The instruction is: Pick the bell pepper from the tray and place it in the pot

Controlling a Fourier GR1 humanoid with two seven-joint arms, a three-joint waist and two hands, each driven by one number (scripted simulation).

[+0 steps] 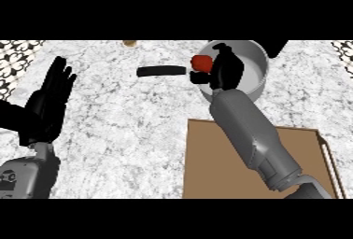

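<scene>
The marble counter point(131, 121) fills the view. A brown tray point(207, 158) lies at the lower right. Beyond its far edge stands the grey pot point(258, 56), with its black handle point(160, 71) pointing toward the view's left.

The right forearm point(251, 135) is extended over the tray toward the pot. The left hand point(52, 93) is seen at the left edge, fingers straight and raised, at rest and well apart from the pot.

The right hand point(226, 70) is positioned above the pot's opening. Its fingers are curled round the bell pepper point(201, 61), which is grasped on the hand's left side. The pepper is thus off the tray and held over the pot's left portion, just inside the rim on the handle side. No long axis can be made out on the pepper.

The transport step is judged nearly complete. The coming release depends on one relation: the pepper lies left of the pot's centre. A small shift to the right is advised before the fingers are opened, so that the rim is not struck.
</scene>
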